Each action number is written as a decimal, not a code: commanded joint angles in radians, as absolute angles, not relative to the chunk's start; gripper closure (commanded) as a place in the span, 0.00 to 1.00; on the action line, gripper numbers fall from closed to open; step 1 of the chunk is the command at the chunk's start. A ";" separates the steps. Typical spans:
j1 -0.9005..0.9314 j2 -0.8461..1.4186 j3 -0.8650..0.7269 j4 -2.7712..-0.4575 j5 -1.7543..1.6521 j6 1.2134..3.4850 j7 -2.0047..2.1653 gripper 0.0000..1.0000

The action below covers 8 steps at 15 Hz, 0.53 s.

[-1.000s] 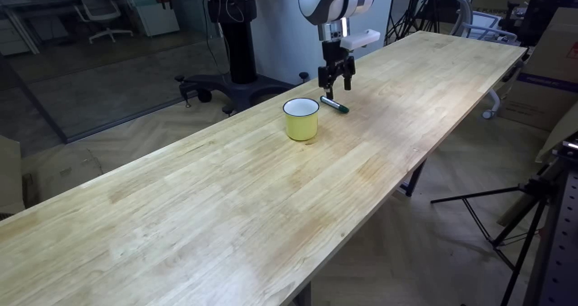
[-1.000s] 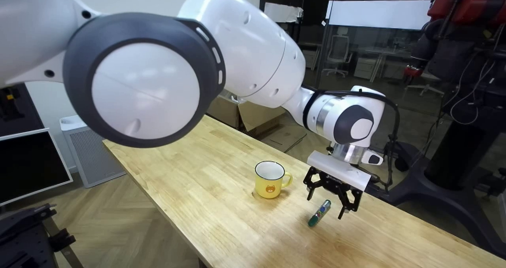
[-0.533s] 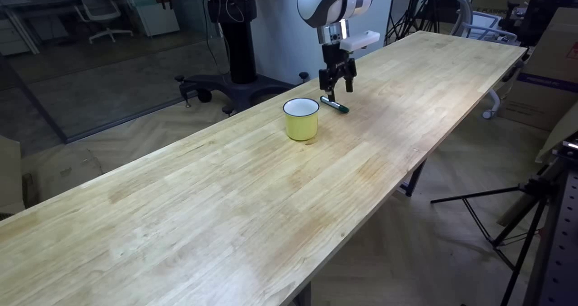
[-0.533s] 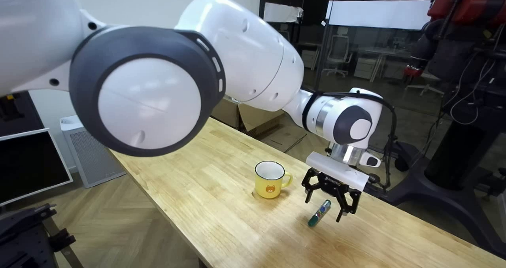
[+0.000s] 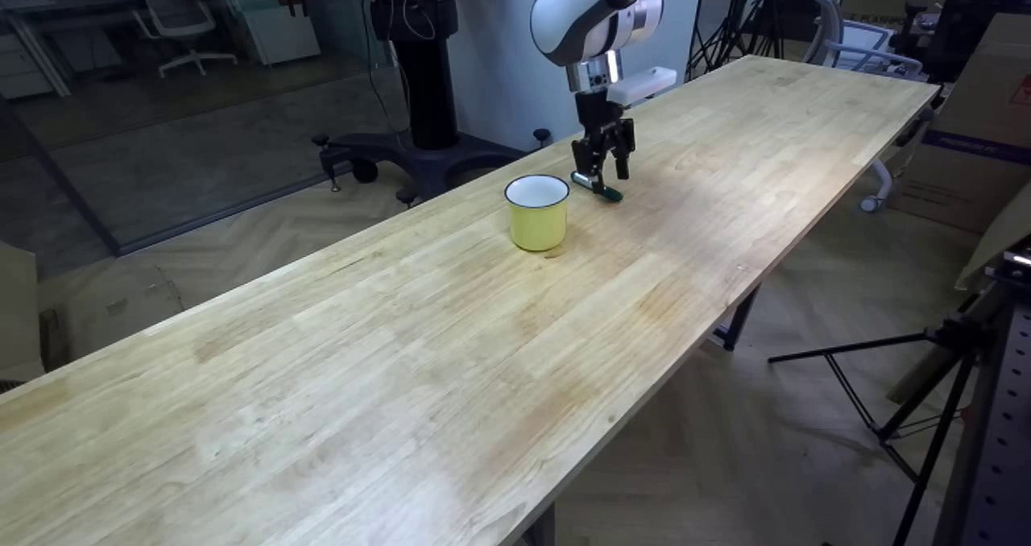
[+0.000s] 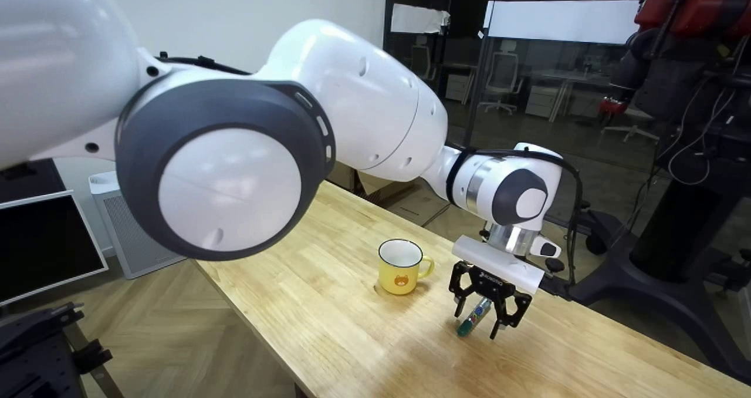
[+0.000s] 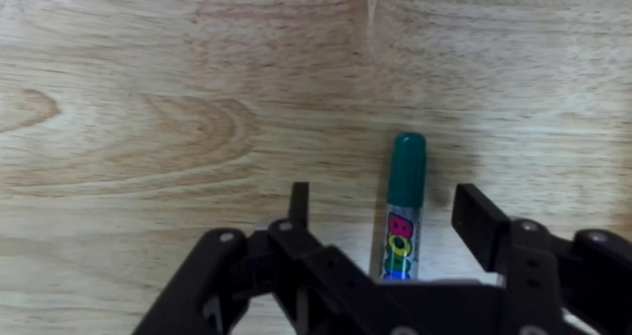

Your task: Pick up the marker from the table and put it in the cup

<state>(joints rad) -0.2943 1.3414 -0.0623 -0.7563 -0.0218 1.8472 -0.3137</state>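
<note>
Streaky wooden table (image 5: 483, 312), glossy cylindrical marker (image 7: 405, 204), angular black pincer (image 7: 381, 191) agape around it.

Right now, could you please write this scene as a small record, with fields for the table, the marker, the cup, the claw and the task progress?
table: light wood with plank grain
marker: lying on the table, green cap
cup: upright, yellow with white inside, handle towards the claw in an exterior view
claw: open, fingers on either side of the marker, apart from it in the wrist view
task progress: marker not yet gripped, not yet in the cup
</note>
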 commanded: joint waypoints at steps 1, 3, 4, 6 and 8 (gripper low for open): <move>-0.292 1.398 -0.071 -0.650 -0.033 1.806 -0.285 0.55; -0.292 1.406 -0.071 -0.637 -0.033 1.802 -0.285 0.69; -0.293 1.409 -0.071 -0.632 -0.033 1.800 -0.285 0.75; -0.289 1.399 -0.076 -0.646 -0.029 1.802 -0.284 0.89; -0.286 1.394 -0.079 -0.650 -0.031 1.806 -0.283 1.00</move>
<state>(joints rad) -0.2952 1.3647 -0.0646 -0.7145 -0.0223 1.8317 -0.3137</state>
